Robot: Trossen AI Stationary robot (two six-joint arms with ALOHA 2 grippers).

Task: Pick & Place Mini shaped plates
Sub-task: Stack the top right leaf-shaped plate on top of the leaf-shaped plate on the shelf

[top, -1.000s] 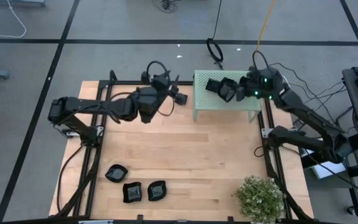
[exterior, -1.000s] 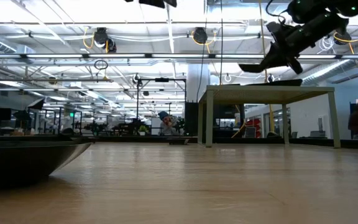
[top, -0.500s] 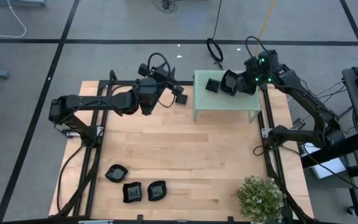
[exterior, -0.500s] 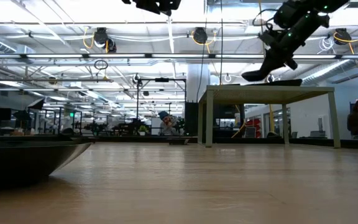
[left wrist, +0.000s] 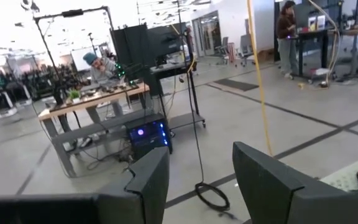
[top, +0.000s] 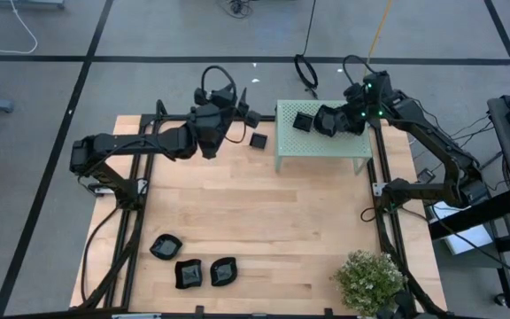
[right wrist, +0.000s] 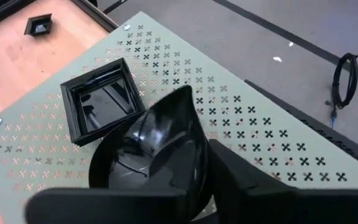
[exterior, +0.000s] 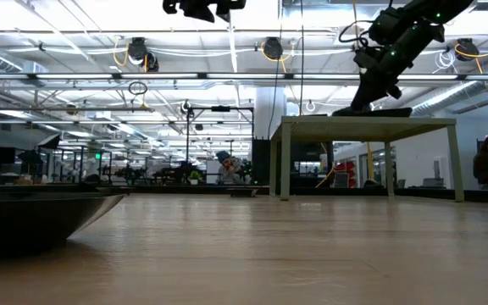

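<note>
High view: the right gripper (top: 336,121), upper right of centre, pinches a rounded black plate (top: 328,120) over the pale green perforated stand (top: 321,146), beside a square plate (top: 302,122) resting there. The left gripper (top: 242,113), jaws spread and empty, hovers left of the stand. Three more plates (top: 193,264) lie lower left; a plant (top: 372,282) sits lower right.

Grey floor (top: 193,35) — desks (left wrist: 92,102), perhaps offices, beyond.
</note>
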